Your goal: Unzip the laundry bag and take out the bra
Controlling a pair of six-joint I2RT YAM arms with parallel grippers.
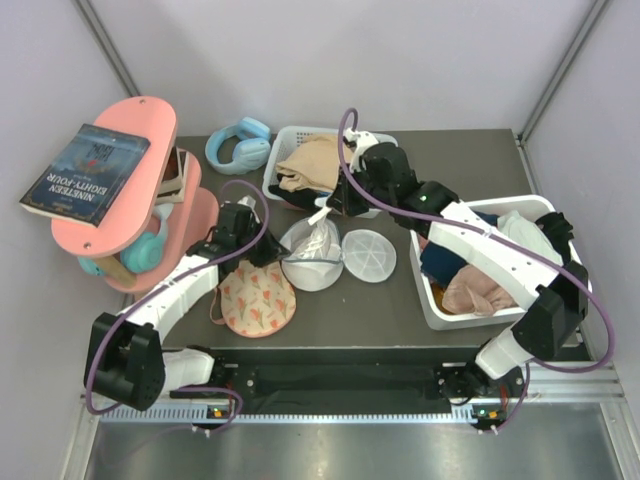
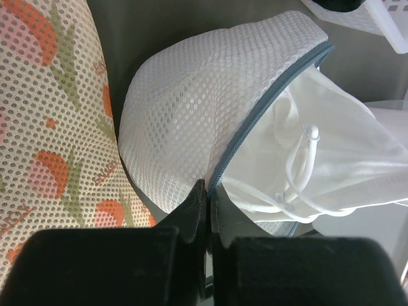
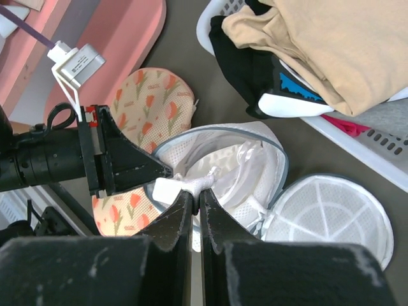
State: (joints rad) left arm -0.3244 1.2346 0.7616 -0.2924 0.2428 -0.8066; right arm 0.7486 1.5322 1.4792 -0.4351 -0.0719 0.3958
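The bag (image 1: 312,262) is held open on the table (image 1: 400,320) by the left pincer. The left pincer (image 2: 206,188) is clamped on its grey zip rim (image 2: 268,108), the right pincer (image 3: 196,191) on one end of the white bra. The bra (image 1: 257,300) hangs from the right pincer, still partly inside the bag.

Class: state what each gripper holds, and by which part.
The left gripper pinches the laundry bag at its grey zip rim; the right gripper pinches the white bra at one end.

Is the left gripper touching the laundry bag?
Touching. Left wrist view: the left gripper pinches the grey zip rim of the laundry bag.
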